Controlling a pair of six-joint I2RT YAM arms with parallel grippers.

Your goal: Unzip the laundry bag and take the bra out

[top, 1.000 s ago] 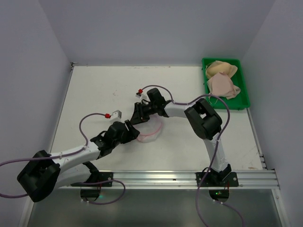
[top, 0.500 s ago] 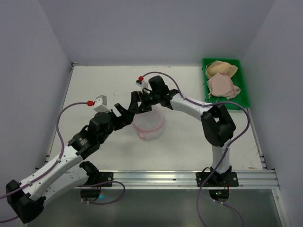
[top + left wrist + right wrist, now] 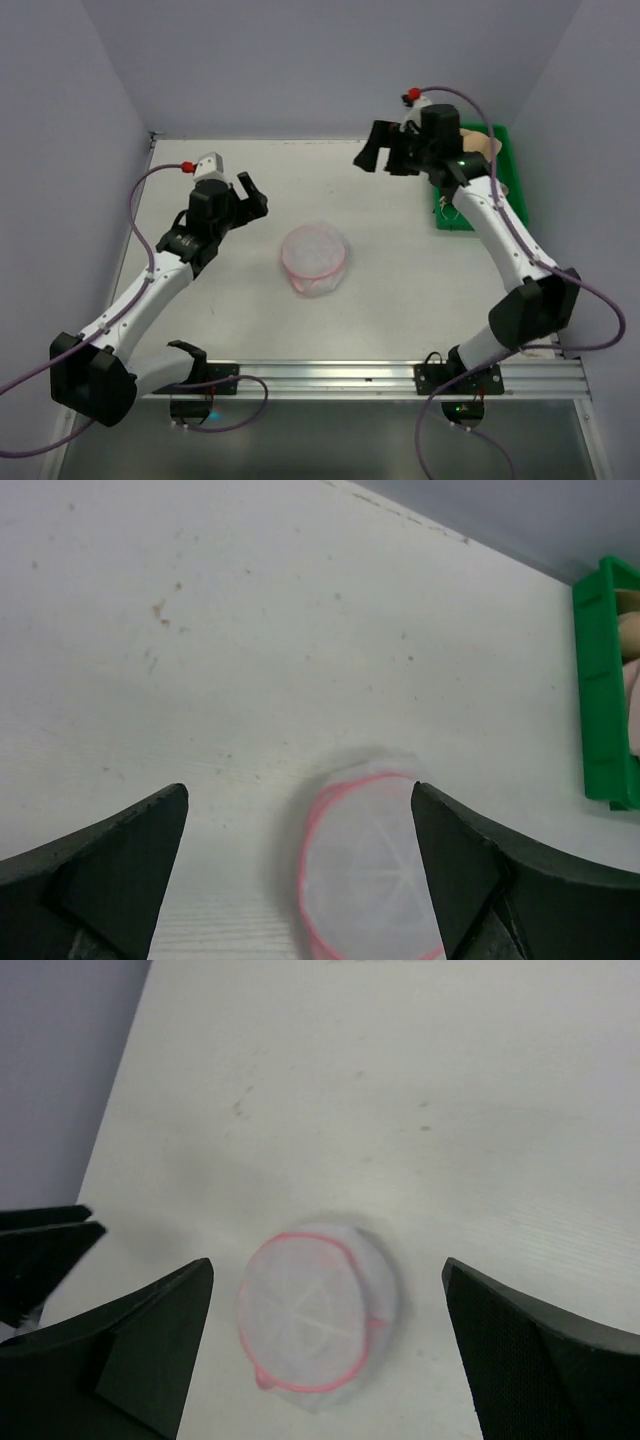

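Laundry bag [image 3: 314, 258] alone near middle of table [image 3: 400, 290], round face up, pink zip edge running all the way round. Cannot tell whether the zip is undone. Left gripper [image 3: 254, 193] spread wide, empty, toward left edge, well apart from bag. Right gripper [image 3: 371, 148] likewise spread and empty, near far edge. Bra [image 3: 630, 635] in green tray [image 3: 444, 212] at far right corner, partly hidden by the right arm.

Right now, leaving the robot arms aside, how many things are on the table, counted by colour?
White mesh with pink edge, laundry bag: 1
Green tray: 1
Beige bra fabric in the tray: 1
Pink bra fabric in the tray: 1
Total: 4. The two fabric pieces are mostly hidden, so I cannot tell whether they are one garment.
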